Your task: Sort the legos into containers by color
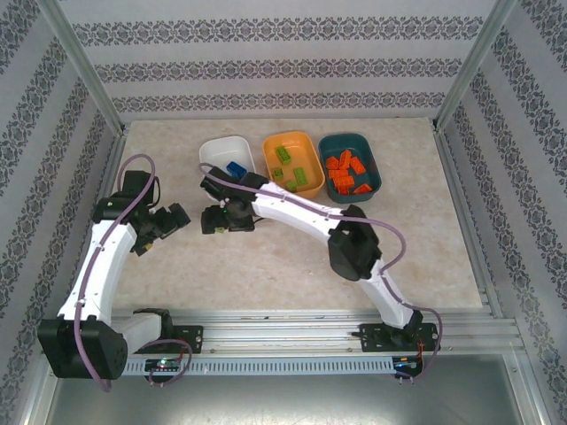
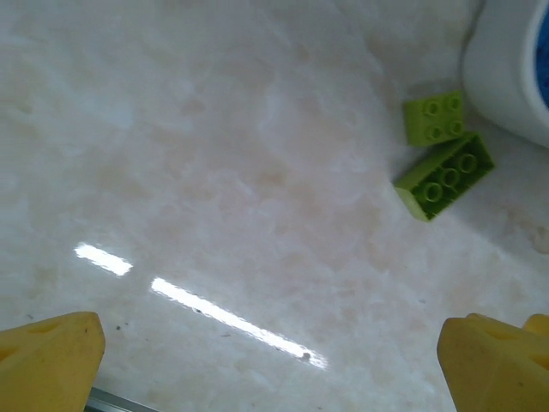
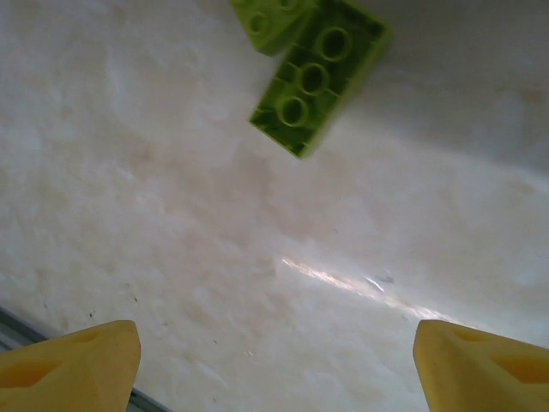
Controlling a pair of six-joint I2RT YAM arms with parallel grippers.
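Observation:
Two lime green legos lie side by side on the table: a longer one point(image 2: 444, 176) point(image 3: 317, 77) and a small square one point(image 2: 434, 118) point(image 3: 273, 17). Both sit just beside the white container point(image 2: 506, 77) point(image 1: 221, 149), which holds a blue lego point(image 1: 235, 168). The orange container point(image 1: 306, 146) holds green legos point(image 1: 298, 176). The teal container point(image 1: 368, 152) holds orange legos point(image 1: 344, 173). My left gripper point(image 2: 273, 365) point(image 1: 168, 221) is open over bare table, the green legos ahead to its right. My right gripper point(image 3: 274, 365) point(image 1: 223, 219) is open too, the green legos ahead of it.
The three containers stand in a row at the back of the marble-look table point(image 1: 266, 266). My two wrists hang close together left of centre. Metal frame posts point(image 1: 84, 71) and patterned walls enclose the table, with a rail point(image 1: 310, 335) along the near edge.

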